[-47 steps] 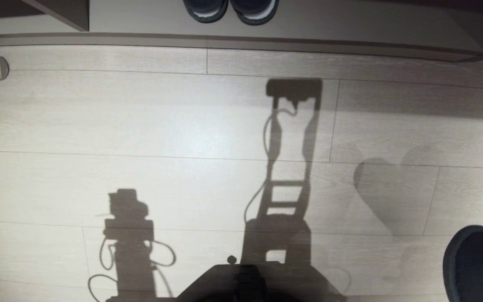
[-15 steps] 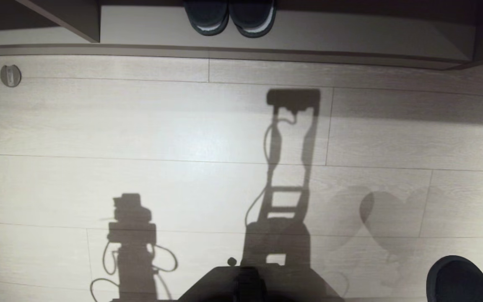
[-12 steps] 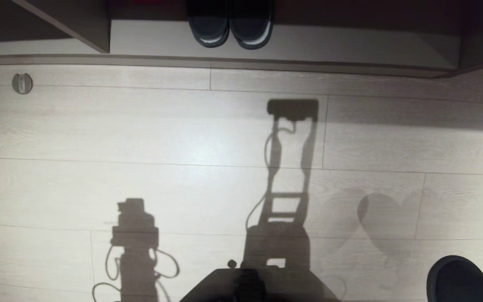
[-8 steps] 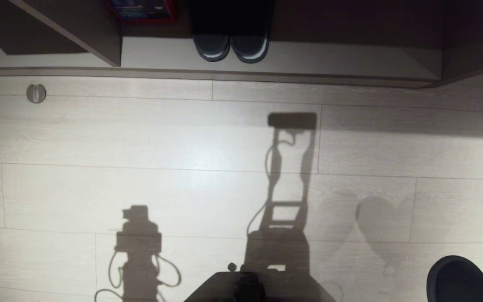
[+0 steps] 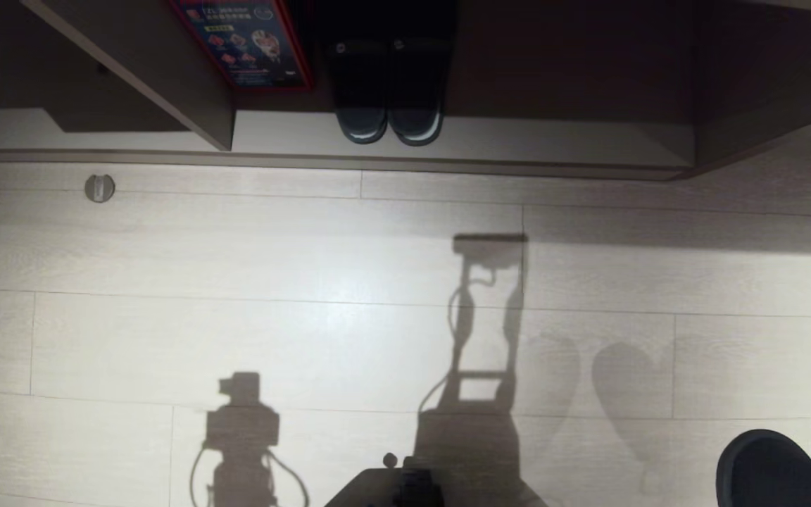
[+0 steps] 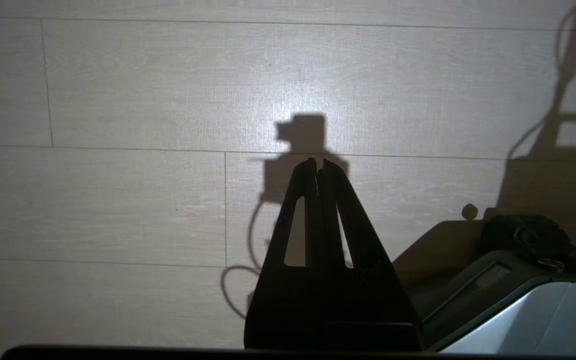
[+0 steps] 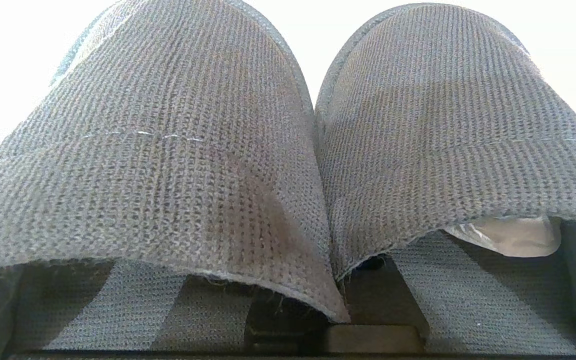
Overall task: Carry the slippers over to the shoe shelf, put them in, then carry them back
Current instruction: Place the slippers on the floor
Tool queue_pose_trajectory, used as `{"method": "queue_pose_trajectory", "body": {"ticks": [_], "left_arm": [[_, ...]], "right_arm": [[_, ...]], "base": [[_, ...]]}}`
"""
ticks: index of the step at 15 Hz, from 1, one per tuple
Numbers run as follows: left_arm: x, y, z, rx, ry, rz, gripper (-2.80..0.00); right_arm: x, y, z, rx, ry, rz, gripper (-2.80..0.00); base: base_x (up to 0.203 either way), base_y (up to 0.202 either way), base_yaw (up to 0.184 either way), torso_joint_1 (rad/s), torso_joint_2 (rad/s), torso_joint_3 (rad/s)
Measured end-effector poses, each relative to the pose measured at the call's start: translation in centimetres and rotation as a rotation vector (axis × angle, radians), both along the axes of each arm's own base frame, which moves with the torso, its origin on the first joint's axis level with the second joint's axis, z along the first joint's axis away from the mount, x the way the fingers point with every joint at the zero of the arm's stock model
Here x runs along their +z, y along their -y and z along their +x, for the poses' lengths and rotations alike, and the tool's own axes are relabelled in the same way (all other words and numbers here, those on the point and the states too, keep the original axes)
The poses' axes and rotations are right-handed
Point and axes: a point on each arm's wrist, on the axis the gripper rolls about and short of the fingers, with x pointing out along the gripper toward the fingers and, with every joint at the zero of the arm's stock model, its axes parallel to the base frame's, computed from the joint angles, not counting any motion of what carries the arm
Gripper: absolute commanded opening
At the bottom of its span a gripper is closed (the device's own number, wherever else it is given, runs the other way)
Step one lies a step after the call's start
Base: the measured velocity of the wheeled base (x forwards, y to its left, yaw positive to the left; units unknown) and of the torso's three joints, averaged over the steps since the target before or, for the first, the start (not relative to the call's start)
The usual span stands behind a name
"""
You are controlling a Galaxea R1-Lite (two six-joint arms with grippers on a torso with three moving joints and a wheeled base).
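The right gripper (image 7: 335, 320) is clamped on the slippers (image 7: 313, 150), which sit side by side, toes pointing away from it. The shoe shelf (image 5: 518, 144) lies well ahead and to its left, across the floor (image 5: 307, 282), dark shoes (image 5: 388, 105) already inside. The left gripper (image 6: 318, 167), jaws together, hangs farther left, holding nothing.

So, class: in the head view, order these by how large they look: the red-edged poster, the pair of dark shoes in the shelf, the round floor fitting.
1. Red-edged poster, largest.
2. Pair of dark shoes, close to the poster in size, so this ranking is unsure.
3. Round floor fitting, clearly smallest.
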Motion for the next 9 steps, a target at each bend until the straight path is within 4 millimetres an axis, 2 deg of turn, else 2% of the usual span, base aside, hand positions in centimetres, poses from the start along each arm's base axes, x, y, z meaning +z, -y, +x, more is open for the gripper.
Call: {"method": "queue_pose_trajectory", "body": {"ticks": [9], "left_arm": [[0.00, 0.00, 0.00, 0.000, 0.000, 0.000, -2.80]], "right_arm": [[0.00, 0.00, 0.01, -0.001, -0.001, 0.000, -2.80]], "base": [[0.000, 0.000, 0.000, 0.003, 0.00, 0.204]]}}
